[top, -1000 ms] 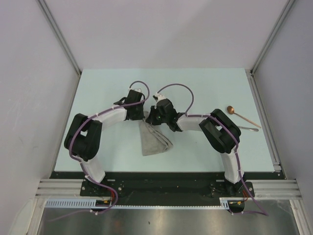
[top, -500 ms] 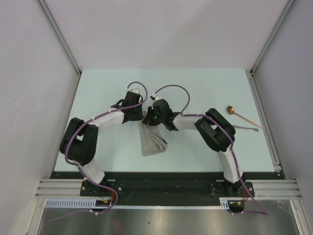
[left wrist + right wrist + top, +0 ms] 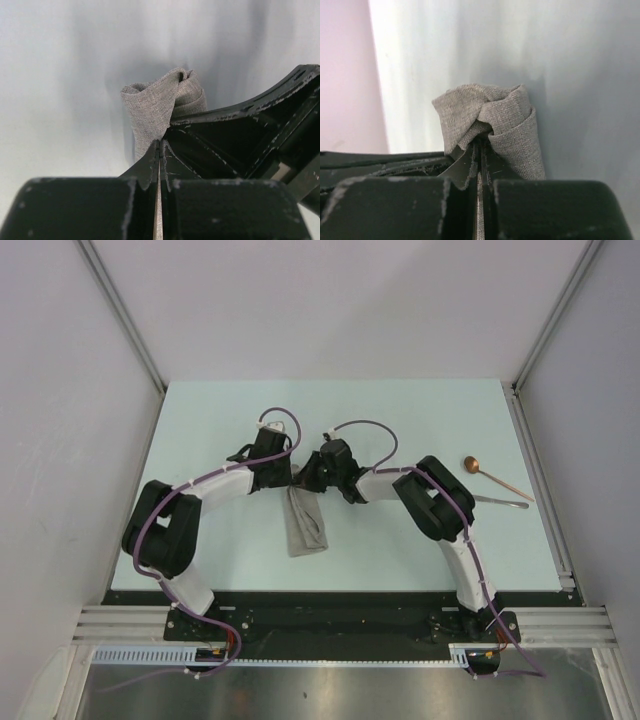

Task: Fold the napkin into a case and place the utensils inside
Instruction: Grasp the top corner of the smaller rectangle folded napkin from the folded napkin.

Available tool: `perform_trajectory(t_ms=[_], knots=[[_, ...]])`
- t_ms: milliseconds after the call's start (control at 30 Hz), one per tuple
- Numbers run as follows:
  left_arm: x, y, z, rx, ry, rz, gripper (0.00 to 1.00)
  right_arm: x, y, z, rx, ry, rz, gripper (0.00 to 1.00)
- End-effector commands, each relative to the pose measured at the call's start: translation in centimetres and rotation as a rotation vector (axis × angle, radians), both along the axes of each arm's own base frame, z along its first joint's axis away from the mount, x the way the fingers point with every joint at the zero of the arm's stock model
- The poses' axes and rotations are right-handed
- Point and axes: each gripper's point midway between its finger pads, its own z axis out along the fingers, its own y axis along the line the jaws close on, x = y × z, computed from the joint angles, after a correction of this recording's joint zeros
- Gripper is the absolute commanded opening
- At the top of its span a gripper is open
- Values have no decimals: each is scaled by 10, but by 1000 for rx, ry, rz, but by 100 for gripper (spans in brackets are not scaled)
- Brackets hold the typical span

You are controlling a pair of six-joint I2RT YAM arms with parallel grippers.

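walls: plain white | table: pale green | rail: aluminium, near edge

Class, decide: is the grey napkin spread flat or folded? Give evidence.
Folded. The napkin forms a narrow strip, layers doubled over where the left end effector and right end effector pinch its far end.

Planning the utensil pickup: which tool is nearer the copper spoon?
Right. The right tool pinches the napkin's top, the copper spoon off to its right; the left tool pinches beside it, farther away.
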Motion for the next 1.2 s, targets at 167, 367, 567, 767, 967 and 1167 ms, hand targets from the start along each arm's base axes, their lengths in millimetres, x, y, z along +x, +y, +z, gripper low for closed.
perform_trajectory(t_ms=[167, 367, 567, 767, 967, 1167], knots=[[3, -6, 19, -46, -44, 3, 0, 27, 0, 14, 179, 38, -119, 0], [21, 0, 30, -1, -63, 14, 0, 5, -2, -4, 91, 20, -85, 0], [25, -1, 32, 2, -73, 8, 0, -12, 3, -22, 42, 26, -42, 0], [8, -4, 17, -37, -21, 6, 0, -1, 19, -7, 83, 3, -12, 0], [9, 11, 19, 35, -26, 37, 0, 3, 3, -8, 53, 11, -57, 0], [14, 23, 20, 108, -1, 76, 26, 5, -17, -6, 31, -14, -47, 0]])
